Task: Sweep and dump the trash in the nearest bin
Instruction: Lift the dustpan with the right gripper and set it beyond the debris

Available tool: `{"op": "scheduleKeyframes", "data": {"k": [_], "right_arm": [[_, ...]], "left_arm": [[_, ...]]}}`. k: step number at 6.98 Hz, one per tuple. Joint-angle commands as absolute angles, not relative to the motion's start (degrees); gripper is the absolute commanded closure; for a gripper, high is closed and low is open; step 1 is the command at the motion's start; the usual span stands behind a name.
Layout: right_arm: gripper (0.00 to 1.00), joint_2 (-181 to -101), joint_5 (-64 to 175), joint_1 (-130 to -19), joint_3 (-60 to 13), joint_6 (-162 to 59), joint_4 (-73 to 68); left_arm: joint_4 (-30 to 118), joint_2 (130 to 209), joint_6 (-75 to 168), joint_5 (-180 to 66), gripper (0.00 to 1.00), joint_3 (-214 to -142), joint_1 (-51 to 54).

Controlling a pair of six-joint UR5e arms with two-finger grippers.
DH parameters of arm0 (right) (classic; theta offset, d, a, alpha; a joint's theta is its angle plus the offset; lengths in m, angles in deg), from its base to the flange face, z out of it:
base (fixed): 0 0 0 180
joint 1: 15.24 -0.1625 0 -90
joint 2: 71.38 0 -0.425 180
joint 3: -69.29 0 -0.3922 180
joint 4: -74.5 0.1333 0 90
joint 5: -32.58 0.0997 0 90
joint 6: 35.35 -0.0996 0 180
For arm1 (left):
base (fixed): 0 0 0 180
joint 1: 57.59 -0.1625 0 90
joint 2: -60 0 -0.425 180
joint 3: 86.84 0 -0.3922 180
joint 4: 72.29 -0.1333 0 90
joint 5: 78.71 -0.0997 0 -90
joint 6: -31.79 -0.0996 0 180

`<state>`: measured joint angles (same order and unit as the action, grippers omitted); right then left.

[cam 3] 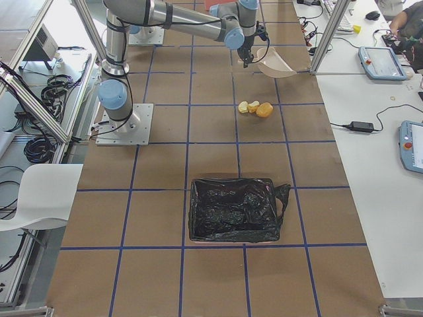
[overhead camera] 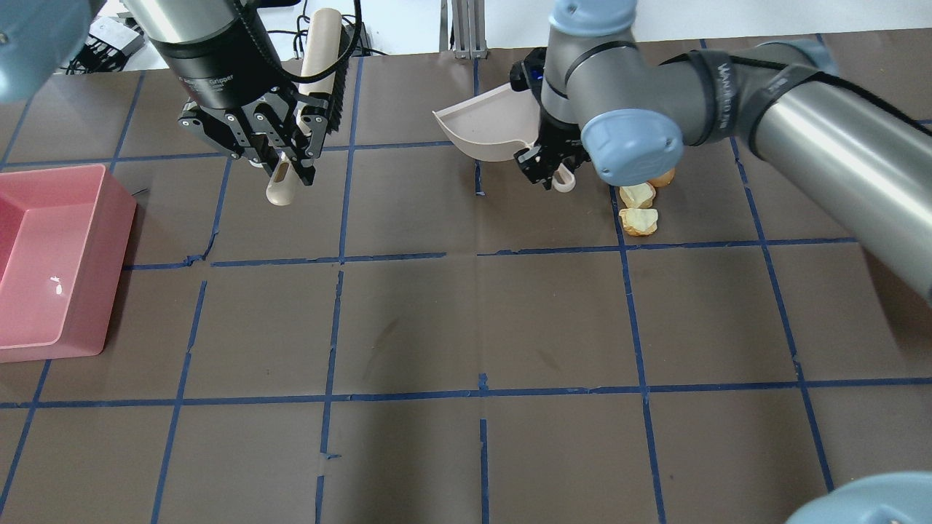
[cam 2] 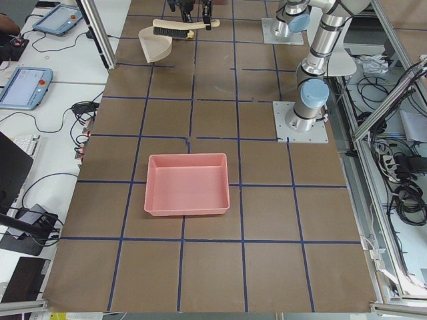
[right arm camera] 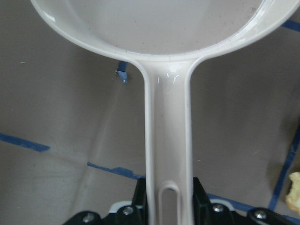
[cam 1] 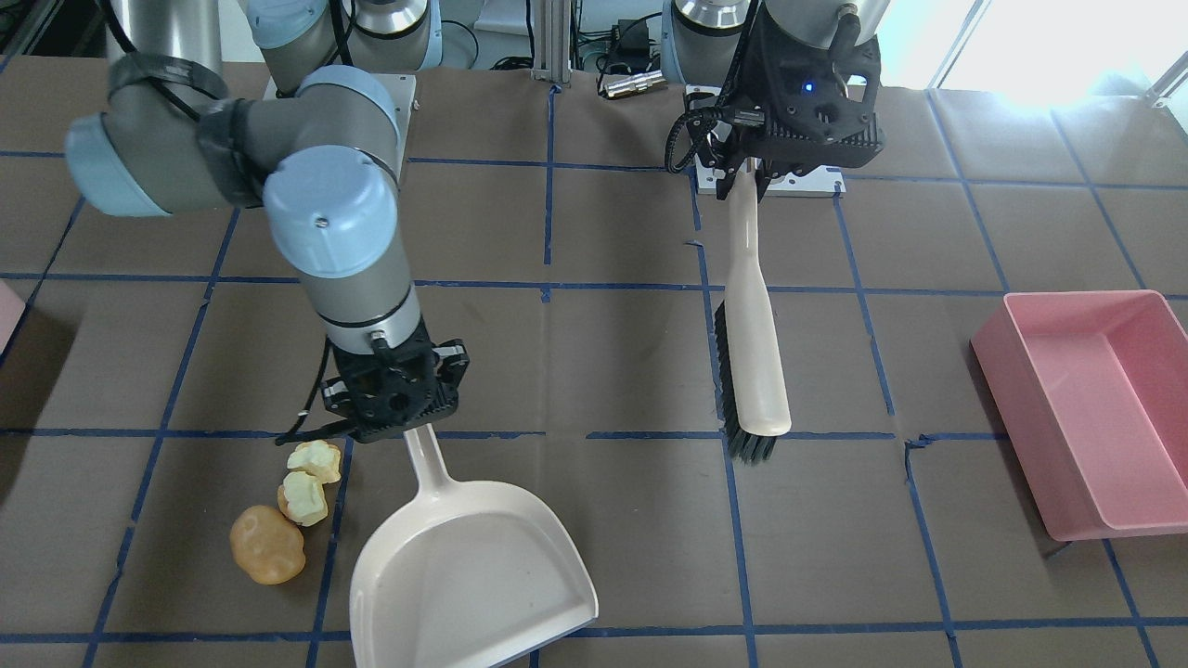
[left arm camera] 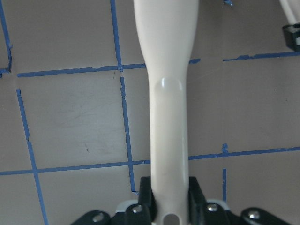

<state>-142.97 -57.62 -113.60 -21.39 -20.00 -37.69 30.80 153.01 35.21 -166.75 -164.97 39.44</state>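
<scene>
Cream plastic is in both my grips: my right gripper [cam 1: 401, 408] is clamped on the handle of the cream plastic dustpan [cam 1: 473, 575], and my left gripper [cam 1: 747, 172] is clamped on the handle end of the cream-backed brush with black bristles [cam 1: 756, 362].

Step in hand: tools acquired, sweeping not yet begun. The trash, two pale yellow crumpled pieces [cam 1: 308, 481] and one orange lump [cam 1: 267, 545], lies on the brown table [cam 1: 594, 371] just beside the dustpan handle, on my right.

Orientation:
- Dustpan: long axis runs away from my base, with the mouth facing the far edge, not the trash.
- Brush: long axis also runs away from my base, head outward, bristles facing the dustpan.

Next move, as I judge it: turn the dustpan mouth toward the trash and lower it, then bring the brush across, since it is well apart.

The pale pink plastic bin [cam 1: 6, 315] shows in full on my left.
</scene>
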Motion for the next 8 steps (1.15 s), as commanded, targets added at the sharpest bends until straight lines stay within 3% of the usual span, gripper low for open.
{"op": "scheduleKeyframes", "data": {"k": [1, 4, 8], "right_arm": [[1.00, -149.3, -57.9, -103.5, -21.2, -3.0, -28.3], [1.00, -152.6, -59.9, -87.5, -21.2, 22.3, -23.0], [1.00, -145.8, -61.4, -74.9, -20.2, 46.6, -31.1]], "left_arm": [[30.8, 153.0, 35.2, -166.6, 1.00, -165.0, 39.4], [30.8, 153.0, 35.2, -166.6, 1.00, -165.1, 39.4], [31.2, 153.1, 35.6, -166.5, 1.00, -165.1, 39.4]]}}
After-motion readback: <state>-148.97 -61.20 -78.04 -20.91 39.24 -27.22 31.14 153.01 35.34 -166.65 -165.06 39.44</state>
